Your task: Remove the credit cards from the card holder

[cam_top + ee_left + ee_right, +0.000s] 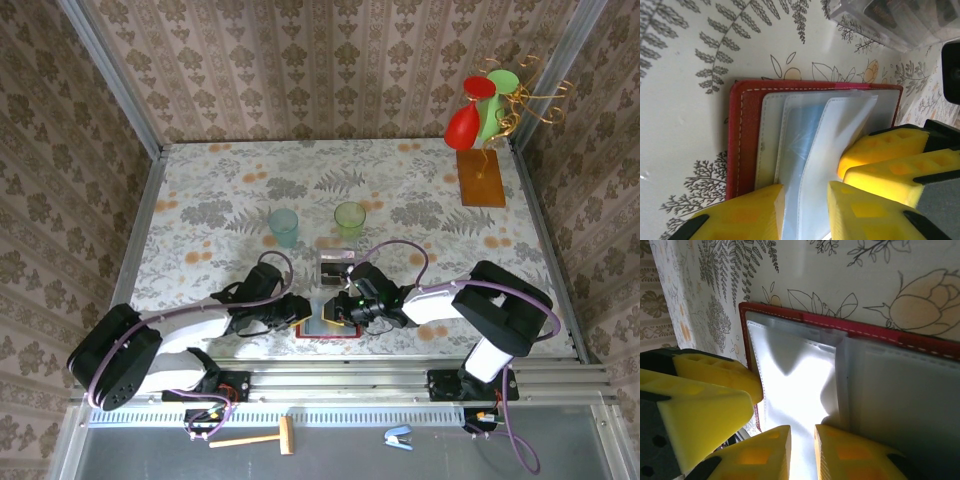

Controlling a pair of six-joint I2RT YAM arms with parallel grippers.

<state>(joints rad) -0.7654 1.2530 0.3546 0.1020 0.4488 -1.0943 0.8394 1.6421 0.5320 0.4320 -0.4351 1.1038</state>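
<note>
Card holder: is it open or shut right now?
Open. The card holder lies spread on the table, red cover down, with its clear pocket sleeves facing up and fanned out.

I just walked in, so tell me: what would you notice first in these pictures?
Probably the shiny red goblet and green goblet hung on a curly gold wire rack, standing on a wooden board at the far right corner of the flowery table. Next, the open dark-red rectangular card holder with cloudy plastic pockets, at the near edge, where both arms' yellow jaws crowd over it.
</note>
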